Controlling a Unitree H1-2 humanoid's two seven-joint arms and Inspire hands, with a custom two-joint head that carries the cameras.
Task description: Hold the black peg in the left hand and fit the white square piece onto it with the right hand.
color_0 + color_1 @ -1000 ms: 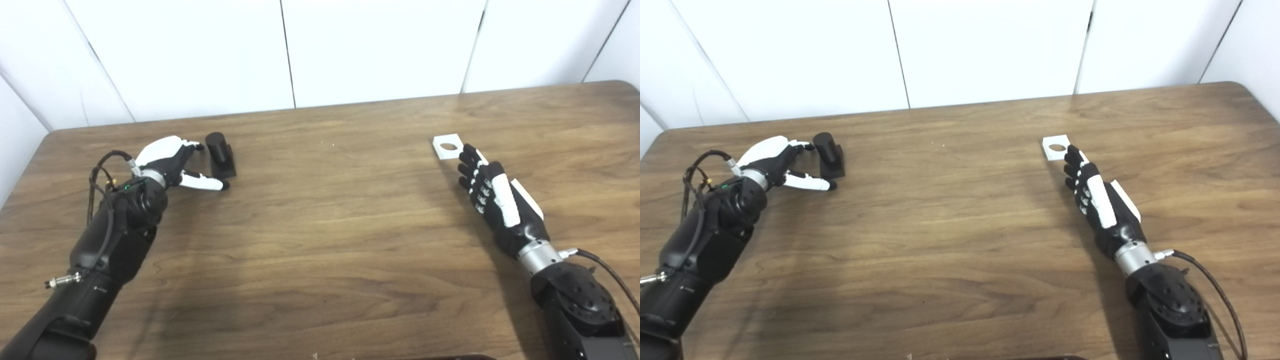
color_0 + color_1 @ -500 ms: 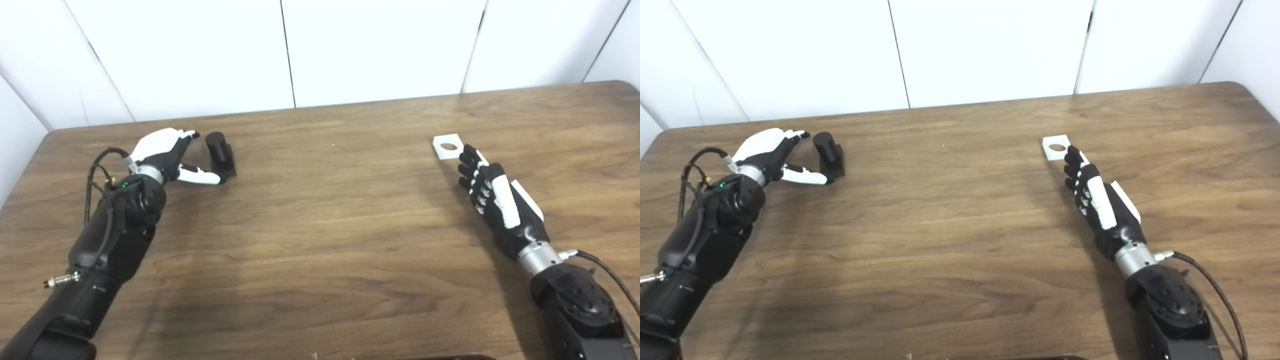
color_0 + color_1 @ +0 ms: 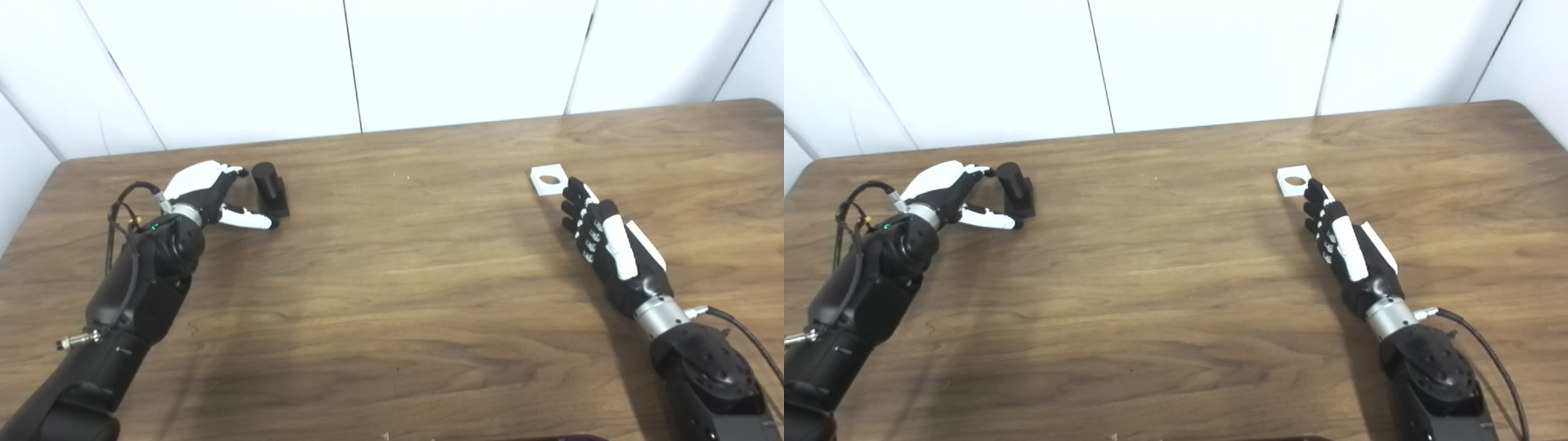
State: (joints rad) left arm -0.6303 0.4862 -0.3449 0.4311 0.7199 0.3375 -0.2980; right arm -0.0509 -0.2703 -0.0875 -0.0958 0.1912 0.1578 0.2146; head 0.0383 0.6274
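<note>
Wood-grain brown table (image 3: 404,257) as ref. Short black cylindrical peg on a black block base (image 3: 270,188) upright nr far-left part of table. Left hand (image 3: 208,195), white-backed w/ black palm, just beside peg on its left; fingers (image 3: 236,173) & thumb spread apart, cupped twd peg, tips v. close, contact can't be told; nothing held. Flat white square piece w/ round hole (image 3: 547,179) lying flat nr far-right part of table. Right hand (image 3: 603,236) just in front of it, fingers straight & extended, spread flat, tips nr piece's edge, not gripping.
</note>
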